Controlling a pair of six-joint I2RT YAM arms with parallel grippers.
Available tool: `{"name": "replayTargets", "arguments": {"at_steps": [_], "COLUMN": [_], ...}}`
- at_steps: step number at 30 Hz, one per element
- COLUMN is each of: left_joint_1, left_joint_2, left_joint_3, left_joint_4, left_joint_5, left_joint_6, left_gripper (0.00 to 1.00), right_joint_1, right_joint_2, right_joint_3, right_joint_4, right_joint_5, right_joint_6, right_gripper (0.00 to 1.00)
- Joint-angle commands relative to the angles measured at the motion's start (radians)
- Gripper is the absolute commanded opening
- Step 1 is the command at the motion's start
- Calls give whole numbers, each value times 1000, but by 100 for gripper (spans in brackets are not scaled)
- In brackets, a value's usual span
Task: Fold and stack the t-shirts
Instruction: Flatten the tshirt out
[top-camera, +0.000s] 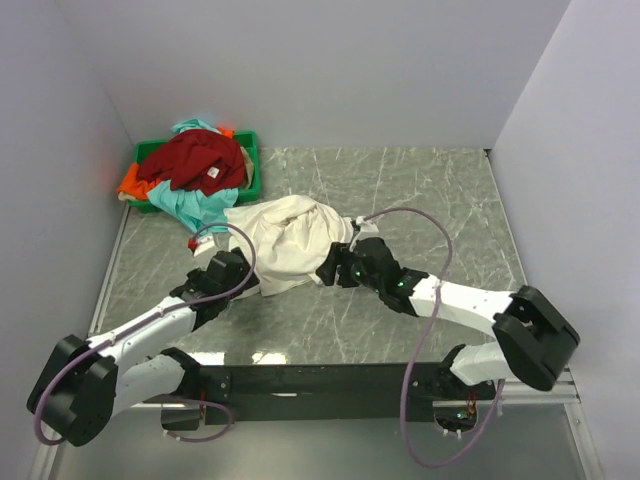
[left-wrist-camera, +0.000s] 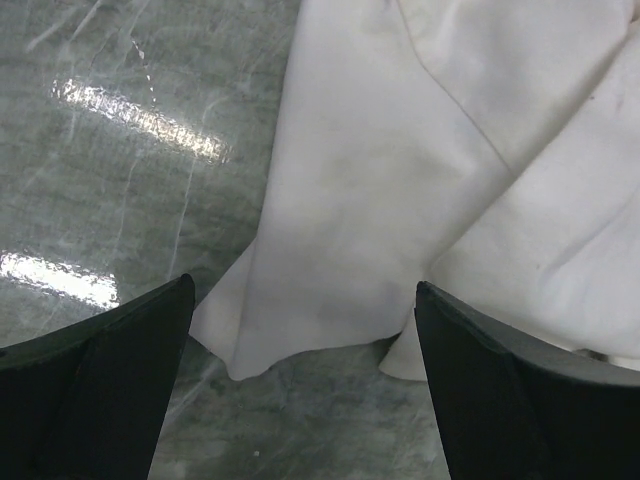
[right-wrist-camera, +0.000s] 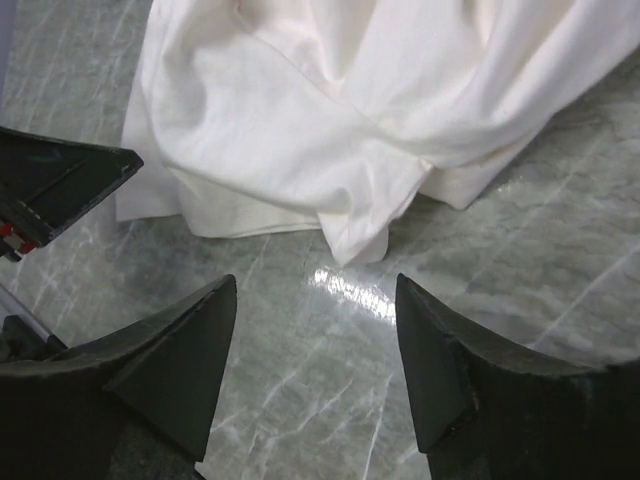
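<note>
A cream-white t-shirt (top-camera: 285, 240) lies crumpled on the table's middle; it also shows in the left wrist view (left-wrist-camera: 420, 170) and the right wrist view (right-wrist-camera: 330, 110). My left gripper (top-camera: 243, 270) is open at the shirt's left hem; its jaws stand either side of a cloth corner (left-wrist-camera: 240, 350) without touching it. My right gripper (top-camera: 335, 268) is open just off the shirt's right edge, over bare marble (right-wrist-camera: 315, 380). The dark red t-shirt (top-camera: 195, 160), teal t-shirt (top-camera: 195, 205) and orange t-shirt (top-camera: 133, 183) are heaped in and over the bin.
A green plastic bin (top-camera: 248, 160) stands at the back left corner under the heap. White walls close in the left, back and right sides. The left gripper's finger (right-wrist-camera: 60, 180) shows in the right wrist view.
</note>
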Motion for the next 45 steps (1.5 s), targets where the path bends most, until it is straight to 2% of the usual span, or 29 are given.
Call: {"name": "replayTargets", "arguments": {"at_steps": [1, 9, 15, 21, 26, 28, 30, 31, 32, 33, 34, 35, 41, 45], "left_joint_1": [10, 37, 37, 37, 37, 37, 37, 37, 37, 37, 37, 39, 50, 57], "left_joint_2": [21, 118, 152, 167, 176, 183, 176, 169, 158, 132, 118, 106, -67, -208], "left_joint_3": [15, 58, 72, 76, 79, 83, 83, 78, 75, 73, 82, 92, 248, 361], "left_joint_4": [45, 20, 20, 26, 33, 31, 28, 29, 33, 33, 31, 11, -110, -187], "left_joint_5": [-19, 11, 28, 48, 69, 73, 60, 57, 53, 45, 42, 33, -110, -222], "left_joint_6": [-13, -6, -6, 8, 22, 26, 19, 16, 8, 10, 10, 13, 31, 37], "left_gripper": [97, 93, 87, 74, 56, 45, 33, 21, 15, 9, 2, 1, 1, 1], "right_joint_1": [11, 15, 20, 20, 20, 20, 18, 18, 18, 17, 14, 1, -127, -253], "right_joint_2": [79, 211, 238, 292, 333, 352, 357, 349, 340, 315, 297, 275, -84, -309], "right_joint_3": [85, 191, 182, 192, 220, 235, 237, 231, 226, 225, 225, 226, 237, 296], "right_joint_4": [48, -36, -60, -35, -12, -17, -6, 3, 8, 3, -9, -24, -196, -377], "right_joint_5": [14, 42, 68, 50, 10, 4, -21, -26, -27, -33, -30, -26, 5, 46], "right_joint_6": [-7, 11, 35, 31, 28, 23, 16, 8, 5, -1, -17, -26, -122, -181], "right_gripper": [70, 67, 67, 66, 54, 49, 38, 32, 27, 14, 7, 1, 0, 0]}}
